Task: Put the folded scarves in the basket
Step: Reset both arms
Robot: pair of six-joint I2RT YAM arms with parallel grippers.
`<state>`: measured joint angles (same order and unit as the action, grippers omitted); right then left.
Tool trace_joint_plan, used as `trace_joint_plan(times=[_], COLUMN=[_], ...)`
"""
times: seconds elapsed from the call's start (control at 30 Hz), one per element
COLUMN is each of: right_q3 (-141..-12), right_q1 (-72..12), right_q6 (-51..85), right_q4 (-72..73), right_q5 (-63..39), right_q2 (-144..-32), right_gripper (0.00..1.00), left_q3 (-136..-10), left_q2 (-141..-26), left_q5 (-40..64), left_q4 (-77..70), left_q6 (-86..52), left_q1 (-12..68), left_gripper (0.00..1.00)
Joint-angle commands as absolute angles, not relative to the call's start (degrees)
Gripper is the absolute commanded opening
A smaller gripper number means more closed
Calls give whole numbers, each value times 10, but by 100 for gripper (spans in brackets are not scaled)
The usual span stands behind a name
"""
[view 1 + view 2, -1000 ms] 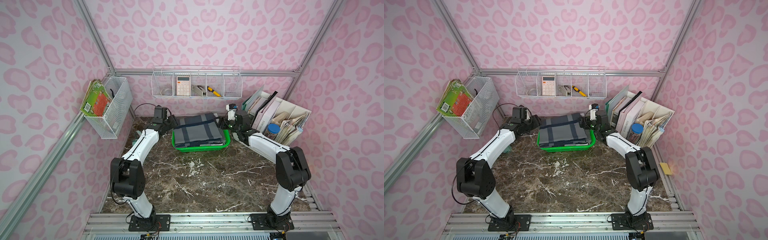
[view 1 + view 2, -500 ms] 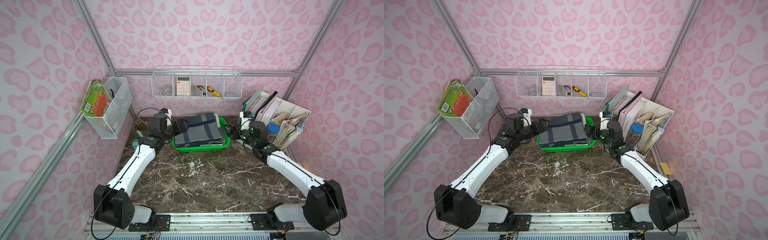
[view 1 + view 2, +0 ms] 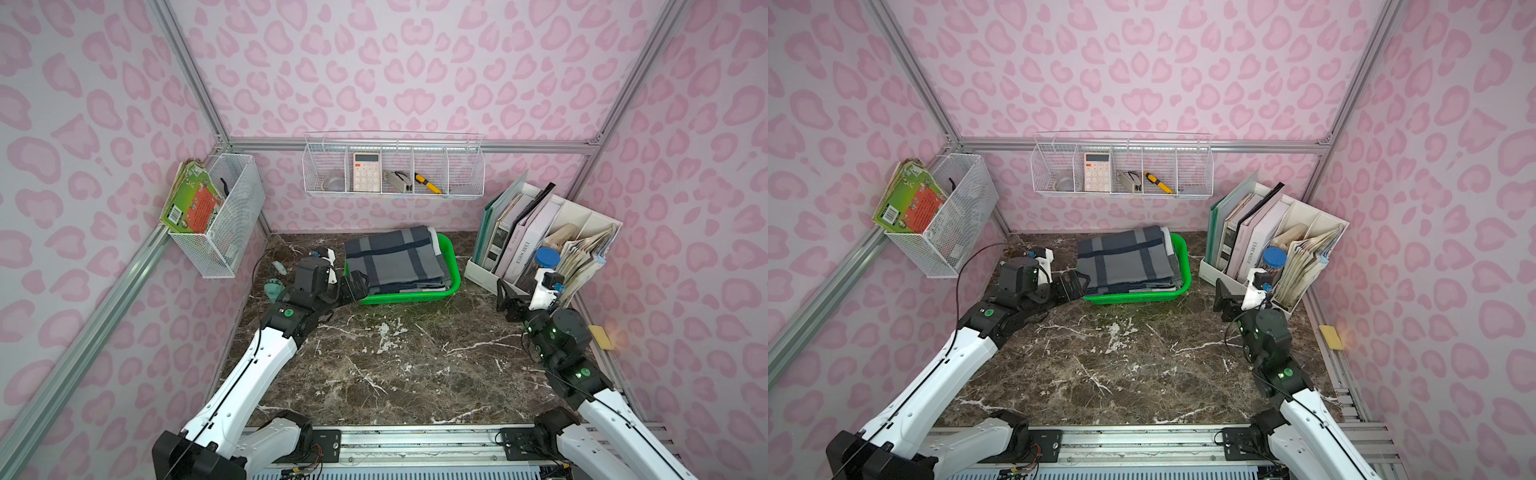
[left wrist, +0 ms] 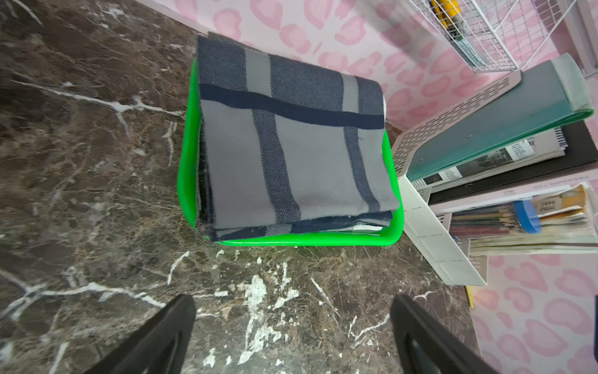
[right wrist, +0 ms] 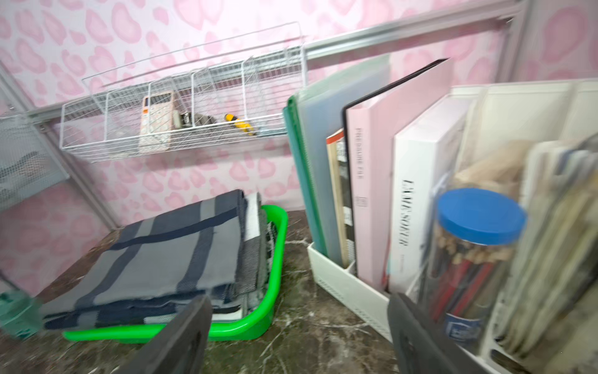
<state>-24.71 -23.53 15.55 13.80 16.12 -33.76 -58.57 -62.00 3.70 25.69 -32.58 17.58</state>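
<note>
Lying in the basket (image 4: 291,241), scarf (image 4: 291,145) seems clear of left fingers (image 4: 174,336).

The dark marble table (image 3: 395,374) is carrying the green basket (image 3: 415,297) near its back edge. A white file rack (image 3: 482,272) is standing near that basket, not touching it

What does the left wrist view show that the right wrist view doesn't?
Left wrist only: the left tool, open, and the basket's rim on the left arm's side. Right wrist only: the right tool, open, and the calculator. Both: the scarf lying in the basket, the jar, the green folder.
</note>
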Motion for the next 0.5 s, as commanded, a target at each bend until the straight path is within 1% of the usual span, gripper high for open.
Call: trace_joint_plan(times=[0.0,0.1,0.13,0.2,0.3,0.37,0.47], right_q3=[-181,-96,-75,-49,-51,-55,-63], right_q1=[-236,-236,-236,-234,-228,-221,-209], right_q6=[120,102,97,96,115,117,118], right_q4=[243,353,381,414,405,403,406], right_q5=[266,259,258,268,293,283,266], right_q2=[-275,-211,-196,-183,-200,-225,-272], right_gripper=[94,95,98,99,99,99,99], left_q3=[-572,-538,-522,-489,-445,-426,-402], left_q2=[-593,-553,-536,-505,-461,-438,-415], left_q5=[-40,-86,-98,-109,-113,-122,-167], left_q4=[297,284,275,247,219,214,218], left_q6=[-302,-294,-291,-279,-251,-238,-237], left_q1=[176,176,176,175,176,176,176], left_gripper=[99,99,99,99,99,99,99])
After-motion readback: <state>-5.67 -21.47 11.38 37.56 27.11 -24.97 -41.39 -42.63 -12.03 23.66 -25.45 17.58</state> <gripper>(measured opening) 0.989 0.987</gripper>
